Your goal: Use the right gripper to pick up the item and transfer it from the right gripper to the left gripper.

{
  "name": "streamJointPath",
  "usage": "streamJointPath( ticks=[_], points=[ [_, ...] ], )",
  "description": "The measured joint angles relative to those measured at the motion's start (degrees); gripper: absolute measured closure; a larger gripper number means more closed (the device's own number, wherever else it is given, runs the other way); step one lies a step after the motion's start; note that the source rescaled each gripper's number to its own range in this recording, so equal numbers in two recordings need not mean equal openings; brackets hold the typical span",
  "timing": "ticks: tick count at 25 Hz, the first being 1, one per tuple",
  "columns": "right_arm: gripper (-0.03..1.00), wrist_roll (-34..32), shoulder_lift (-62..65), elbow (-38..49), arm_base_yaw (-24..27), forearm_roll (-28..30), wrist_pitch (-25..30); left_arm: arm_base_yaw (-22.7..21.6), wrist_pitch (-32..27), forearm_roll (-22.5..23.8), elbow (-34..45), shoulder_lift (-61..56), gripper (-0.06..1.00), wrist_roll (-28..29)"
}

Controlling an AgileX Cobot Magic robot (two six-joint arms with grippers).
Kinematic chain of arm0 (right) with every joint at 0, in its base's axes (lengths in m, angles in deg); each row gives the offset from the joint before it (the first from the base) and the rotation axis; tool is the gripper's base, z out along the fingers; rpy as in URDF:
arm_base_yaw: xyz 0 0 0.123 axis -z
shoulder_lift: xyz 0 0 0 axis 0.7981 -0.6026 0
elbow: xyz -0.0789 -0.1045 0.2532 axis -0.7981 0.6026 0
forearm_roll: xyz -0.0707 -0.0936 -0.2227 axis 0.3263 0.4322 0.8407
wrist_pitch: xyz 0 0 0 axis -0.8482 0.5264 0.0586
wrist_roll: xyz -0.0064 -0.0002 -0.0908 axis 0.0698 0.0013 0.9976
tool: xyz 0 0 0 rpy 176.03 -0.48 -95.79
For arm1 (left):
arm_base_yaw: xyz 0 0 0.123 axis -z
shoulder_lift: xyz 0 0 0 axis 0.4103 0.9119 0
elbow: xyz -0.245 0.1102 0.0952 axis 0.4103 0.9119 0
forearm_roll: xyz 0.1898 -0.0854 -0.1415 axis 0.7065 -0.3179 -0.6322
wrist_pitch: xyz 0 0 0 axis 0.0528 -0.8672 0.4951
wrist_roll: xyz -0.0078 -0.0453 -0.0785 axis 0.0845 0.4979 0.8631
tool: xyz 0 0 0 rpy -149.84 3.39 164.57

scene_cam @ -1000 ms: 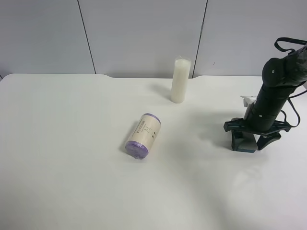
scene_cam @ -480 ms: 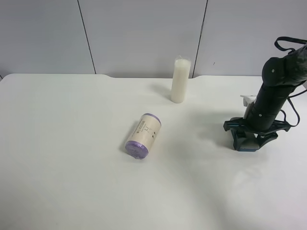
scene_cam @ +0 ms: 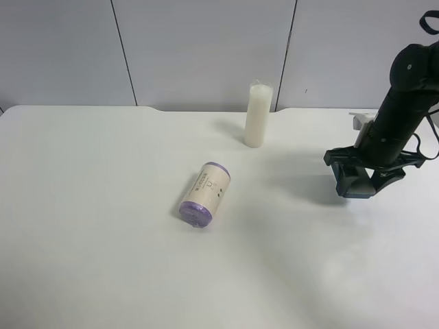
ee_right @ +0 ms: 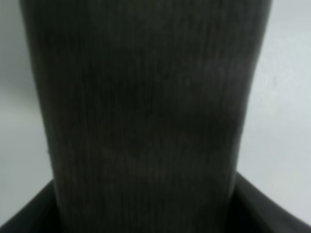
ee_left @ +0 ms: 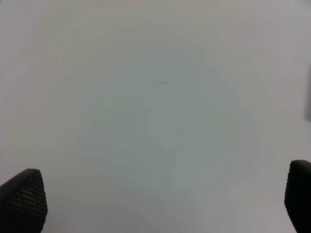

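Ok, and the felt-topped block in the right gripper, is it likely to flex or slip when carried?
Probably stiff: the item shows a straight, blocky outline between the fingers of the right gripper. Slipping seems unlikely, since its felt face looks finely ribbed and grippy in the right wrist view. It is likely light, being small and flat, though weight cannot be seen.

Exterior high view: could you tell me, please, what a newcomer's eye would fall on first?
First, the black right pincer at the view's right, shut on the dark grey item. Next come the white candle, standing upright at the back, and the cream roll with purple ends, lying on its side near the middle.
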Motion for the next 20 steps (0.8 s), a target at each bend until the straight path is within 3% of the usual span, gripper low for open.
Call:
streamJointPath(
  ticks=[5,20],
  points=[
    [0.97,1.83,4.16,0.00,-2.34,-0.43,2.18,0.00,0.00,0.00,0.00,0.00,-0.06,0.00],
    [0.97,6.45,10.16,0.00,-19.93,-0.38,6.74,0.00,0.00,0.00,0.00,0.00,-0.06,0.00]
  ],
)
